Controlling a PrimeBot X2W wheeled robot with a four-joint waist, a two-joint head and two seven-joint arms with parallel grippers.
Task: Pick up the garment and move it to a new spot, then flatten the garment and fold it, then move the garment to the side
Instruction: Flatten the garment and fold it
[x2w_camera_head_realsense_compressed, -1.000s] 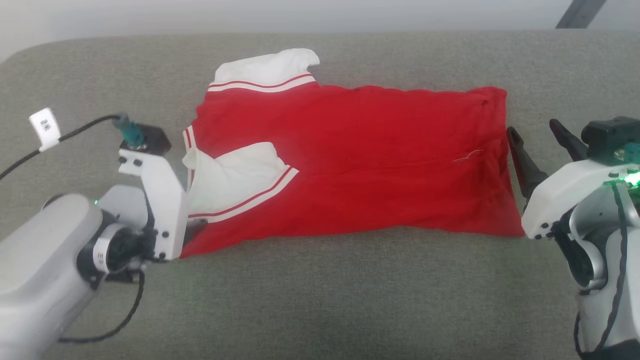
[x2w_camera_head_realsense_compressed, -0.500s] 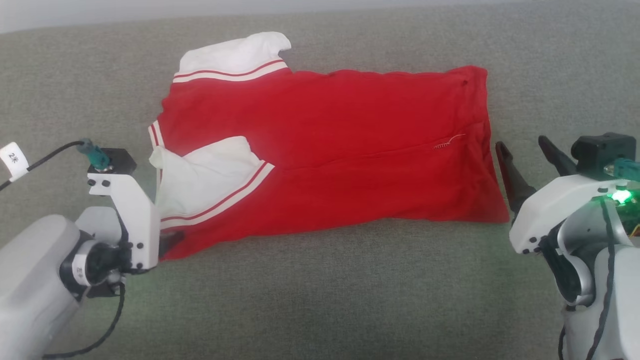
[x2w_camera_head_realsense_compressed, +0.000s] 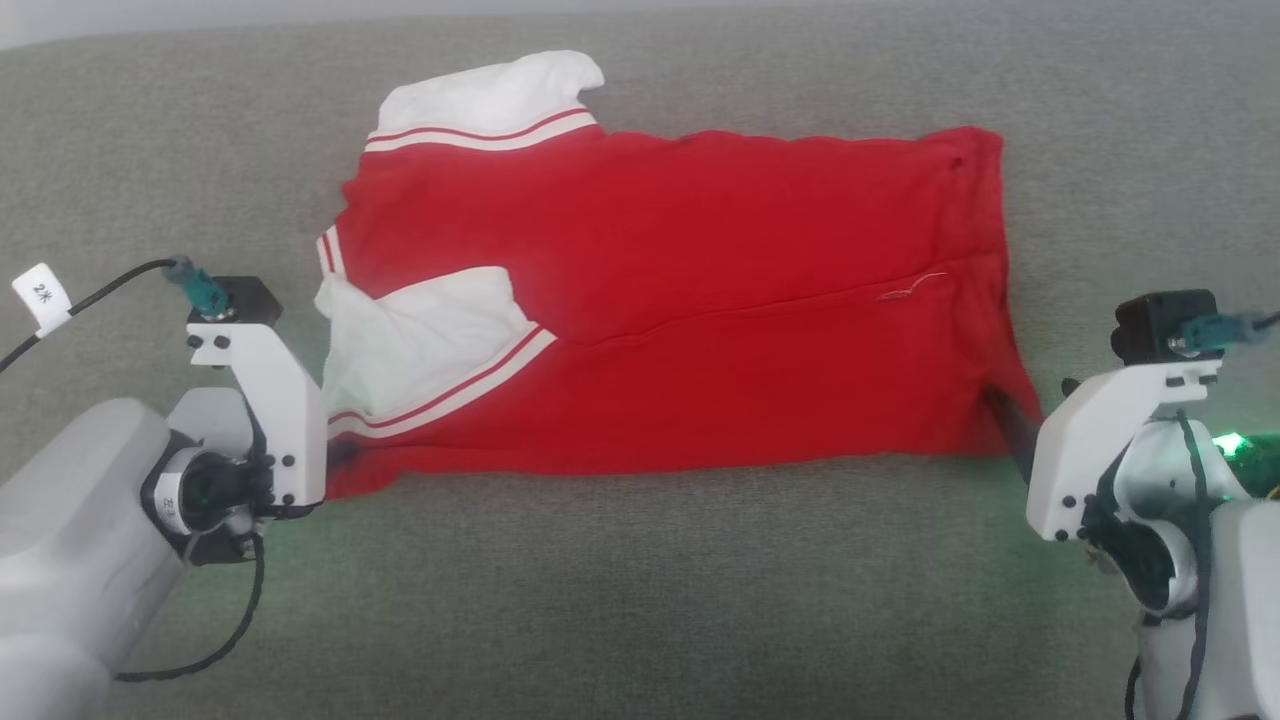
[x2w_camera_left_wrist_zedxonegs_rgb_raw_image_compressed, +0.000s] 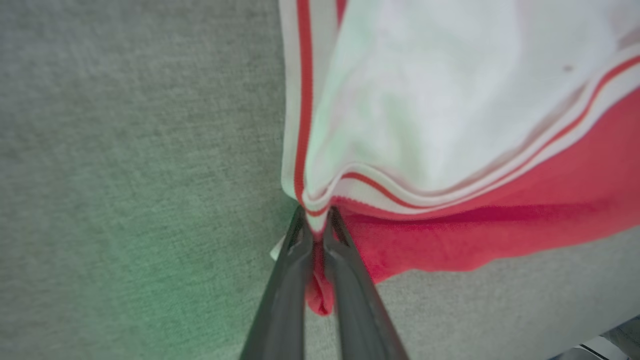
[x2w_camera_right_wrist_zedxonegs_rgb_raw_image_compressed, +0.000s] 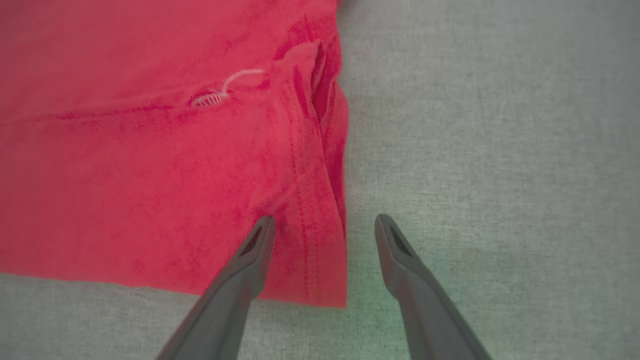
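Underlying the garment (x2w_camera_head_realsense_compressed: 720, 300), grey woven upholstery (x2w_camera_head_realsense_compressed: 640, 600).

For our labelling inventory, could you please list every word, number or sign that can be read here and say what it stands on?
"2米": on the white tag on the left arm's black cable.
On the left wrist ring, a sticker: characters too small to read.
On the garment: no text on the side facing up.

Indoor room, home or lab unclear — grey woven upholstery (x2w_camera_head_realsense_compressed: 640, 600) underneath, pale wall (x2w_camera_head_realsense_compressed: 40, 18) behind
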